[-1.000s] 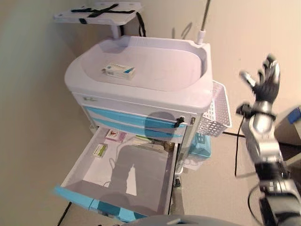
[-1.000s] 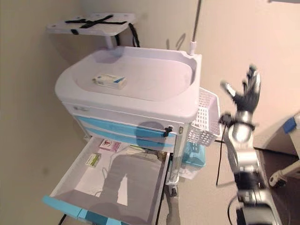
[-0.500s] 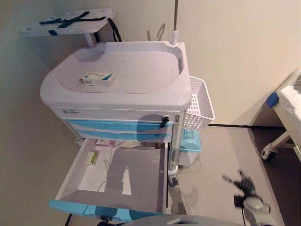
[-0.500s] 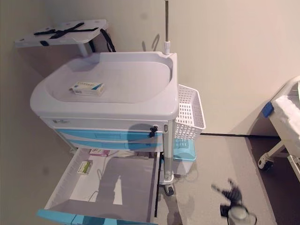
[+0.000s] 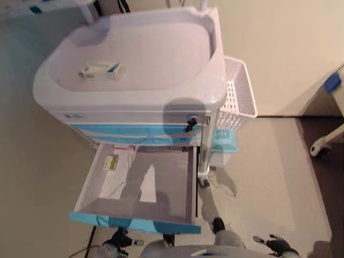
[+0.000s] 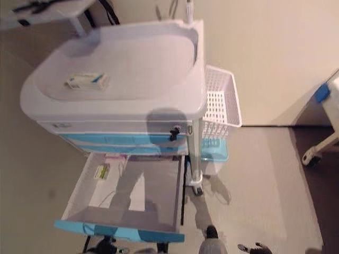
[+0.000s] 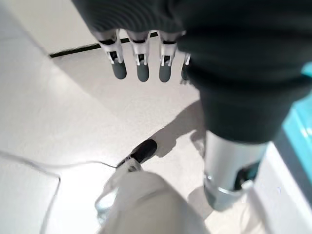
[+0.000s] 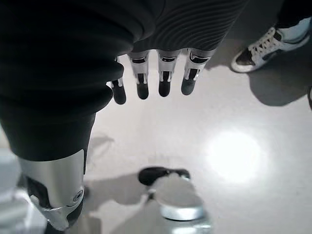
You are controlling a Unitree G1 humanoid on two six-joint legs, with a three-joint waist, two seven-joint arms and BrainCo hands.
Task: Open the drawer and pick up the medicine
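Hanging at the frame's bottom edge, left hand [image 5: 119, 238] and right hand [image 5: 275, 243] show fingers straight, empty; drawer [image 5: 141, 185] open, box [image 5: 101, 71] on cart [image 5: 134, 102] top, suggesting retrieval done.

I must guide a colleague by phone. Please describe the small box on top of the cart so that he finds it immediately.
Look at the white medical cart with blue drawers, standing by the wall. On its recessed top, toward the left, the small box lies flat: white with a blue mark. It is the only thing on the top; the other packets lie in the open bottom drawer.

white wire basket [image 5: 237, 88] on cart side, person's shoe [image 8: 258, 48] on floor
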